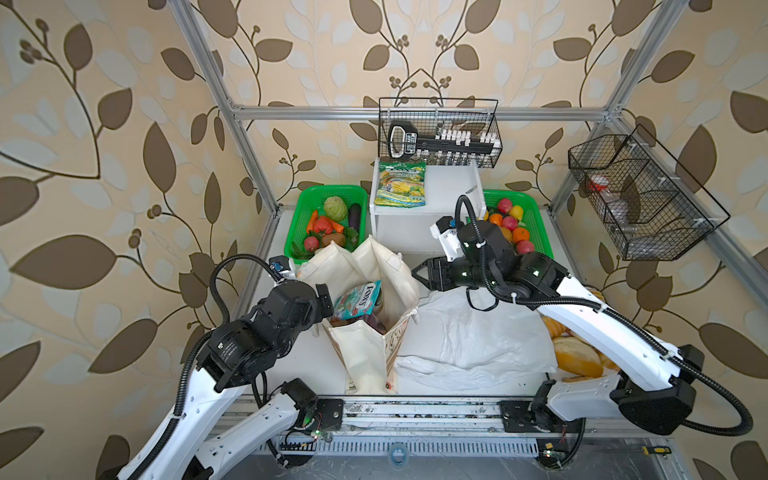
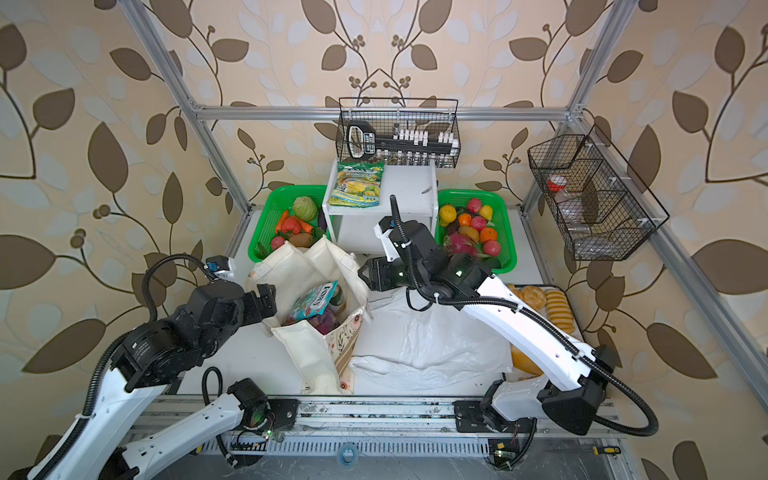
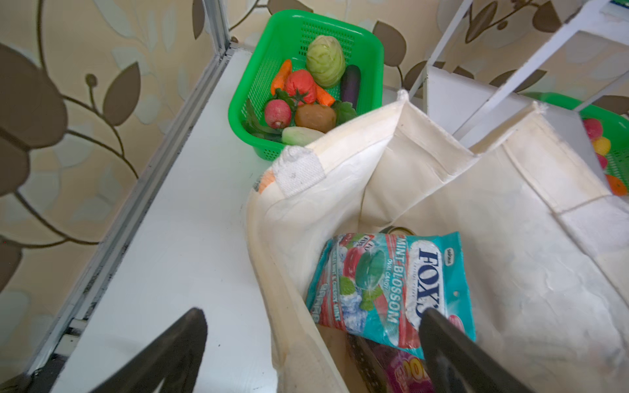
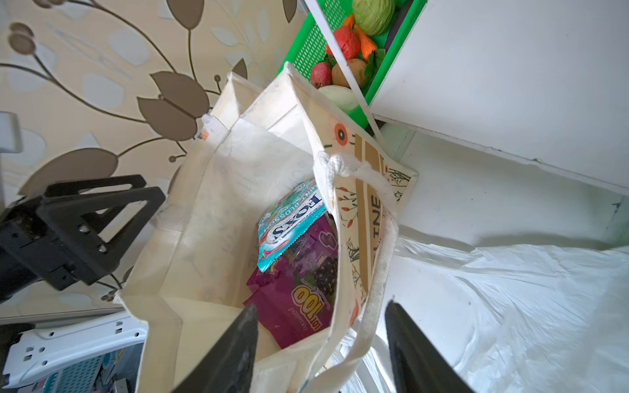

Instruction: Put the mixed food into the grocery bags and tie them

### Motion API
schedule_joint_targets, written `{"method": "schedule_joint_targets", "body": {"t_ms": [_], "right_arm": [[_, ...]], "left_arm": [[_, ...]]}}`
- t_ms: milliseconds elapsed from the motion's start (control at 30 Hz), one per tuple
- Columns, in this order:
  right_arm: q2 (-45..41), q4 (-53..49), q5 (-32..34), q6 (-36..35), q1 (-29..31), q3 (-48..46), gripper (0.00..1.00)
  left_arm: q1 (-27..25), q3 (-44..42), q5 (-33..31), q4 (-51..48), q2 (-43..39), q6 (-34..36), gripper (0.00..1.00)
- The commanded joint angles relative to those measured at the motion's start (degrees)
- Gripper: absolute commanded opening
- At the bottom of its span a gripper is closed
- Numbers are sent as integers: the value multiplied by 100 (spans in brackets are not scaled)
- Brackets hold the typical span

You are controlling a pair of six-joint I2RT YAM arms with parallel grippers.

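Observation:
The cream canvas tote (image 1: 365,353) (image 2: 316,357) stands open mid-table. Inside lie the FOX'S candy packet (image 1: 357,300) (image 3: 391,282) (image 4: 291,226) and, under it, the purple snack packet (image 4: 299,289) (image 3: 405,371). A can's top (image 3: 401,230) peeks out behind them. My left gripper (image 3: 313,316) (image 1: 326,297) is open astride the tote's left wall, touching nothing. My right gripper (image 4: 321,306) (image 1: 415,272) is open over the tote's right rim, with the handle loop (image 4: 374,272) loose between its fingers. The white plastic bag (image 1: 469,336) (image 4: 510,306) lies flat beside the tote. The dragon fruit (image 2: 459,245) and toy fruits (image 1: 513,226) sit in the right green basket.
A green basket (image 1: 328,193) of vegetables stands behind the tote on the left, another green basket (image 1: 542,232) on the right. Between them, a white shelf (image 1: 449,187) carries a green-yellow snack packet (image 1: 400,185). Bread loaves (image 1: 577,357) lie far right. Wire baskets (image 1: 440,133) hang on the frame.

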Motion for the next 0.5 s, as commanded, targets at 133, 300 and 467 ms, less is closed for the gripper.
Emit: {"method": "schedule_joint_targets", "body": {"t_ms": [133, 300, 467], "right_arm": [[610, 263, -116, 183, 105, -41, 63], [814, 372, 9, 195, 148, 2, 63], [932, 323, 236, 131, 166, 18, 55]], "left_arm": [[1079, 137, 809, 61, 374, 697, 99], [2357, -44, 2313, 281, 754, 996, 98], [2936, -223, 3270, 634, 792, 1081, 82]]}}
